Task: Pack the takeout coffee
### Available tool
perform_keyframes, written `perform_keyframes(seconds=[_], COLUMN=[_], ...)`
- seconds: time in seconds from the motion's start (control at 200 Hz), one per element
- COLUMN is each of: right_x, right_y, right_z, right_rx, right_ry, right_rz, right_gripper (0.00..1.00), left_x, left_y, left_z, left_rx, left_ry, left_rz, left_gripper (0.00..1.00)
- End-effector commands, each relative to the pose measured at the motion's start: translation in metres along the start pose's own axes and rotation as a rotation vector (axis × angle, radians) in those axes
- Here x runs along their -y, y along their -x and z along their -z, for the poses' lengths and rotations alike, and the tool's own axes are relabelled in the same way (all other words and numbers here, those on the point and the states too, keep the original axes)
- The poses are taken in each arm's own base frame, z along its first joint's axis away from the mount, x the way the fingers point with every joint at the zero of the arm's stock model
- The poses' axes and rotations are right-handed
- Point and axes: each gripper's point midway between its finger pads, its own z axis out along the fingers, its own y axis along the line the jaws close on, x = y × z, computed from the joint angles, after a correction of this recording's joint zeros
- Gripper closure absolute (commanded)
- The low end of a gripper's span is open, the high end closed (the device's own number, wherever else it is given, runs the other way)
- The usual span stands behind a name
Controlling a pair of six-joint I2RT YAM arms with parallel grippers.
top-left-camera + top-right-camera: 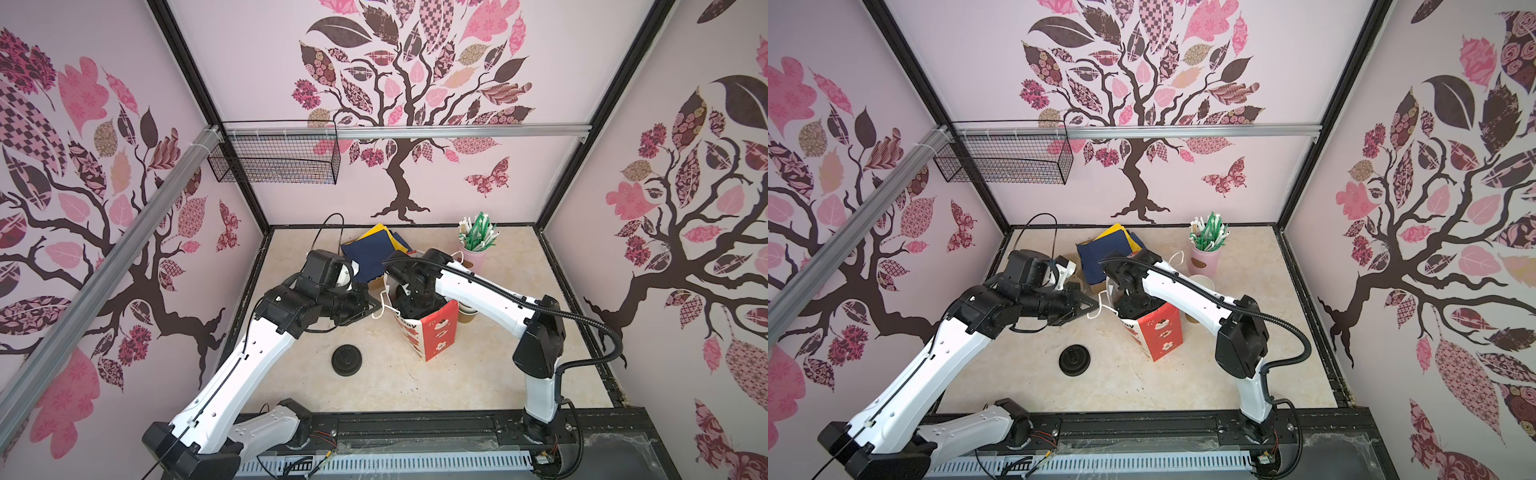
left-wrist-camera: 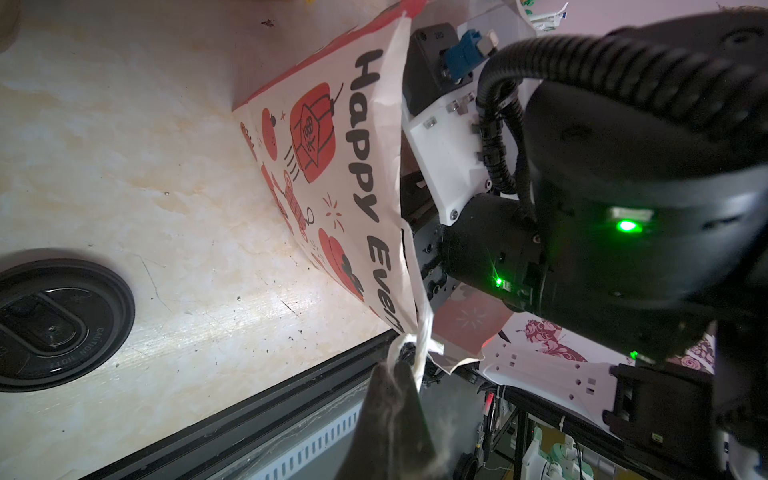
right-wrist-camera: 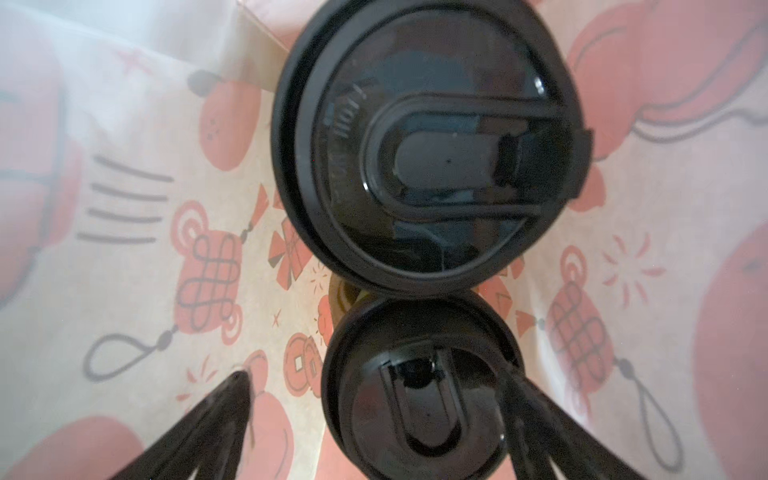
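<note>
your left gripper [image 2: 394,374] is pinching the white string handle [image 2: 422,338] of the red and white paper bag [image 1: 436,332], jaws closed tight on it, at the bag's left rim in both top views. the bag is standing upright near the middle of the table [image 1: 395,382]. your right gripper [image 3: 376,374] is reaching down into the bag's open mouth with its jaws spread wide. in the right wrist view its fingers [image 3: 224,411] are straddling the nearer coffee cup [image 3: 419,395]; one finger is overlapping the lid's edge and the other is standing apart, so it is clamping nothing. the second coffee cup [image 3: 432,153] is sitting just beside the first. both are inside the bag, black sip lids facing up. a loose black lid [image 1: 346,360] is lying flat on the table in front of the bag, apart from it. a pink cup of straws [image 1: 473,255] and dark blue napkins [image 1: 370,253] are sitting behind the bag.
</note>
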Motion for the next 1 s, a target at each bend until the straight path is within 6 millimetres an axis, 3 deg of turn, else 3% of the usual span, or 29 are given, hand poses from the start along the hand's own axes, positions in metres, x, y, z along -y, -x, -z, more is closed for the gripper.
perform_keyframes(seconds=[0.0,0.235,0.41,0.655,0.8,0.995], right_x=[0.003,0.0,0.003,0.002,0.002,0.005], right_y=[0.002,0.002,-0.003,-0.007,-0.008,-0.009], right_z=[0.037,0.042,0.037,0.03,0.028,0.029], right_rx=[0.08,0.093,0.083,0.074,0.074,0.083], right_ry=[0.031,0.047,0.038,0.042,0.047,0.04], right_rz=[-0.033,-0.041,-0.048,-0.059,-0.06,-0.074], right_gripper=[0.04,0.03,0.03,0.04,0.04,0.05], left_x=[0.005,0.009,0.017,0.023,0.023,0.017], left_y=[0.004,0.007,0.017,0.029,0.031,0.033], left_z=[0.001,-0.001,0.0,-0.001,-0.019,-0.039], left_rx=[0.008,0.005,0.04,0.097,0.076,0.041], left_ry=[-0.013,-0.022,-0.042,-0.098,-0.136,-0.135], left_rz=[-0.014,-0.019,-0.031,0.001,0.021,0.036], left_gripper=[1.0,1.0,0.56,0.31,0.3,0.42])
